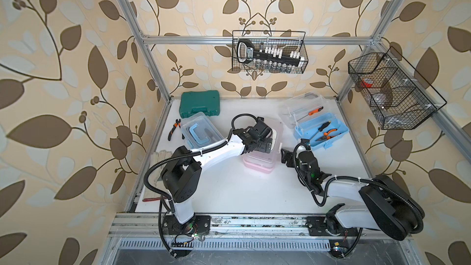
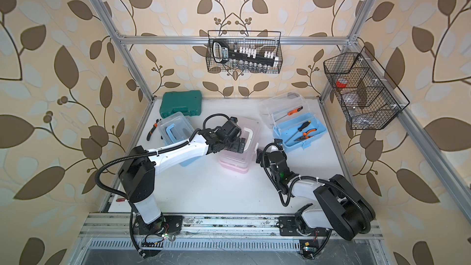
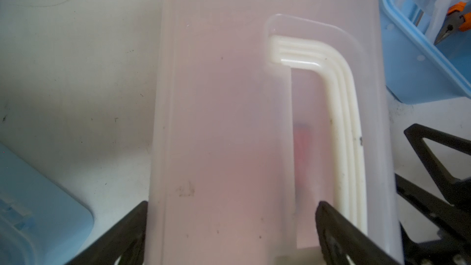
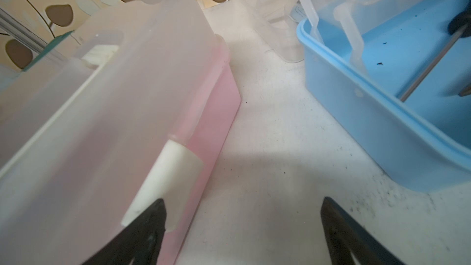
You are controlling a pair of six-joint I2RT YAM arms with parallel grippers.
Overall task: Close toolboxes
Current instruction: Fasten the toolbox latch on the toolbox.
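The pink toolbox (image 1: 257, 164) stands in the middle of the desk with its cloudy lid down. The left hand (image 3: 232, 215) rests spread on that lid beside the white handle (image 3: 341, 123). The right hand (image 4: 242, 207), also spread, has one finger against the latch on the long right side. The plastic looks thin, light and smooth, so I think the box will slide. Better to hold it from above while pushing the latch.
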